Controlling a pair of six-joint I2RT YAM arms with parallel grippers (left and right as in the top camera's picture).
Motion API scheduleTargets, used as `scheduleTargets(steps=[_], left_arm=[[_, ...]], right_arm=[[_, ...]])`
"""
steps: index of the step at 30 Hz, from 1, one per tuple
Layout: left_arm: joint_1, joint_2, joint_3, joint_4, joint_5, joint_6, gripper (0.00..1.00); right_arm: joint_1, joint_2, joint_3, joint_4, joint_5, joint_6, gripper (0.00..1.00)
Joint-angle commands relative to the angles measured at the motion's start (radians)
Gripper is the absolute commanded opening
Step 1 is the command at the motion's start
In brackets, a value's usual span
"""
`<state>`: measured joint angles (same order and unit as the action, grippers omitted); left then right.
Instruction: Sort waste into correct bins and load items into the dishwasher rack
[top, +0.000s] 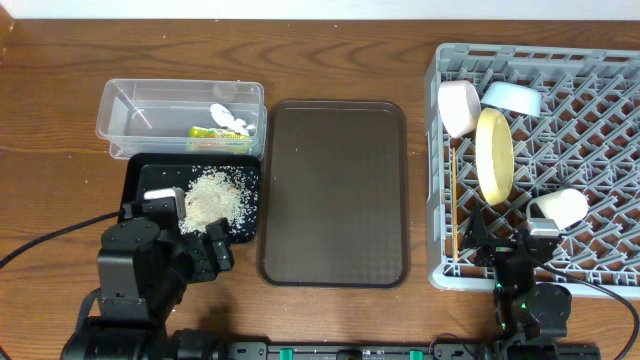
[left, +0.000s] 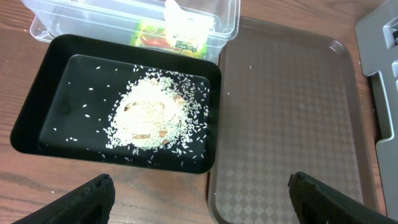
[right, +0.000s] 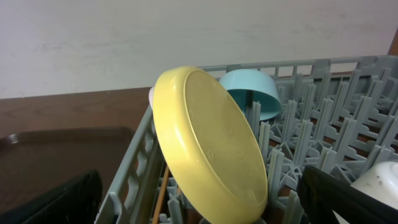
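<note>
The clear tub (top: 140, 110) holds the green-and-yellow wrapper (top: 212, 133) and white tissue (top: 232, 118); both also show in the left wrist view (left: 163, 37). The black tray (top: 150, 178) holds a heap of rice grains (top: 212, 195), also in the left wrist view (left: 158, 115). The grey rack (top: 590, 150) holds the yellow plate (top: 494, 155) on edge, the pinkish-white bowl (top: 459, 106), the light blue bowl (top: 513, 97), the pale cup (top: 560, 207) and chopsticks (top: 452, 205). My left gripper (left: 199, 199) is open and empty near the black tray's front edge. My right gripper (right: 205, 199) is open and empty at the rack's front, before the plate (right: 208, 143).
A large dark brown serving tray (top: 335, 190) lies between the bins and the rack, and shows in the left wrist view (left: 292, 112). A cable runs across the table at front left. A pale wall stands behind the rack in the right wrist view.
</note>
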<state>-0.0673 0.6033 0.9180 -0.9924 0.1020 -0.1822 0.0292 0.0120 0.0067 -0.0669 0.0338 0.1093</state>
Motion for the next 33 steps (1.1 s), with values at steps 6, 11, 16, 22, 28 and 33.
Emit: scheduleTargets(steps=[6, 11, 16, 22, 28, 33], left_arm=[[0.003, -0.021, -0.008, -0.004, -0.005, 0.007, 0.92], [0.005, -0.099, -0.074, 0.014, -0.070, 0.011, 0.92], [0.005, -0.243, -0.283, 0.142, -0.081, 0.014, 0.92], [0.005, -0.431, -0.550, 0.399, -0.088, 0.014, 0.92], [0.005, -0.558, -0.757, 0.673, -0.092, 0.023, 0.92], [0.005, -0.602, -0.890, 0.915, -0.099, 0.043, 0.92]], right_arm=[[-0.002, -0.005, -0.001, -0.004, 0.011, -0.013, 0.99], [-0.002, -0.005, -0.001, -0.004, 0.011, -0.013, 0.99], [-0.002, -0.005, -0.001, -0.004, 0.011, -0.013, 0.99], [-0.002, -0.005, -0.001, -0.004, 0.011, -0.013, 0.99], [-0.002, -0.005, -0.001, -0.004, 0.011, -0.013, 0.99], [-0.002, -0.005, -0.001, -0.004, 0.011, -0.013, 0.99]])
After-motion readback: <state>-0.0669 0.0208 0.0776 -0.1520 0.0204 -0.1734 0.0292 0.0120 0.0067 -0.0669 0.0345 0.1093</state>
